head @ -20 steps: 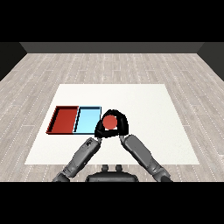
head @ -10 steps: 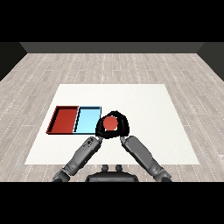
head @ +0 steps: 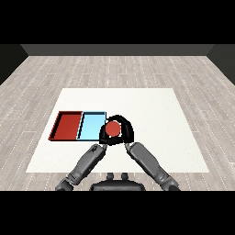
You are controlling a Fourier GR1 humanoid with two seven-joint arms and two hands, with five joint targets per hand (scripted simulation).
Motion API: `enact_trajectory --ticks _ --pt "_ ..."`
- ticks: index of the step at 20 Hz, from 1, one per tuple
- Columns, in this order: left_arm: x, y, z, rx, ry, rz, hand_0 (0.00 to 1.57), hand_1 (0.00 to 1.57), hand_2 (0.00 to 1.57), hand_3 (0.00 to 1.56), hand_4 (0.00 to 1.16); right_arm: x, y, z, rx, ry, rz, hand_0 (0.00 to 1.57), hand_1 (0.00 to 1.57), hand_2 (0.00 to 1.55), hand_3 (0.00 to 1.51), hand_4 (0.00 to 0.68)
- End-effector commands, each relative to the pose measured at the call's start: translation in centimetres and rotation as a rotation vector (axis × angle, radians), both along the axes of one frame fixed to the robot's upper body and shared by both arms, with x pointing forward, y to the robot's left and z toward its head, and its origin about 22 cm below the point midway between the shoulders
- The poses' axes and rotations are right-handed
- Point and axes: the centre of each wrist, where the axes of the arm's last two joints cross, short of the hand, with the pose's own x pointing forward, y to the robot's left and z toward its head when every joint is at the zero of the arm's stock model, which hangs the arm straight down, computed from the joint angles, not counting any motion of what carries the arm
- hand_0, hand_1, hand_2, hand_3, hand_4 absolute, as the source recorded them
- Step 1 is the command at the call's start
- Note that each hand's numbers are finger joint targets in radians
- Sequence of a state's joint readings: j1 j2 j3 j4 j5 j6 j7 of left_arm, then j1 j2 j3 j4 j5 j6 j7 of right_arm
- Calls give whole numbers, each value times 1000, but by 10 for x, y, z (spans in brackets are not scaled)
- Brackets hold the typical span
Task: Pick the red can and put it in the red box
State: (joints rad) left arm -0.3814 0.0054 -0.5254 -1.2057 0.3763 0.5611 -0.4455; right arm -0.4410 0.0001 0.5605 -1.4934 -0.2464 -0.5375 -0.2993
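- The red can [head: 113,129] sits in the right hand [head: 125,132], whose black fingers and thumb curl round it from the right and over the top; only the can's red top face shows.
- The can is held just beside the right edge of the light blue tray [head: 91,126]. Whether it is clear of the white table [head: 151,110] or touching it cannot be told from this view.
- The grasp from the right side probably serves to leave the can's left side free for the left hand to take it.
- The left hand [head: 102,140] lies just below and left of the can, near the blue tray's lower right corner. Its fingers are mostly hidden; whether they are released or clenched cannot be told.
- The red tray [head: 67,126] touches the left side of the blue tray. The can therefore has to cross the blue tray to reach it; judged from this, the carrying step is still to come and placement is not yet done.
- No brand, label or writing is readable on the can or either tray.
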Motion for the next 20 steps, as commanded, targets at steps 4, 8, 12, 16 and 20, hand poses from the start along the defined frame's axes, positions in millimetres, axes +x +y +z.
enact_trajectory --ticks 4,8,12,16,20 --pt "-2 -14 2 -22 -56 13 1571 1571 1571 1513 1147 -2 -15 10 -84 51 -22 0 0 0 0 0" --pt "2 10 -1 -3 -38 49 1571 1571 1571 1501 1138 11 0 -5 -56 69 3 0 0 0 0 0" --pt "-5 -7 5 2 -39 37 1571 1571 1571 1497 1136 -13 -9 -6 -44 72 -21 0 0 0 0 0" --pt "4 2 -1 21 -40 42 1571 1571 1571 1483 1134 -14 -15 3 -45 71 -42 0 0 0 0 0" --pt "-1 5 0 16 -42 70 1571 1571 1571 1468 1131 -9 -29 13 3 79 -20 0 0 0 0 0"
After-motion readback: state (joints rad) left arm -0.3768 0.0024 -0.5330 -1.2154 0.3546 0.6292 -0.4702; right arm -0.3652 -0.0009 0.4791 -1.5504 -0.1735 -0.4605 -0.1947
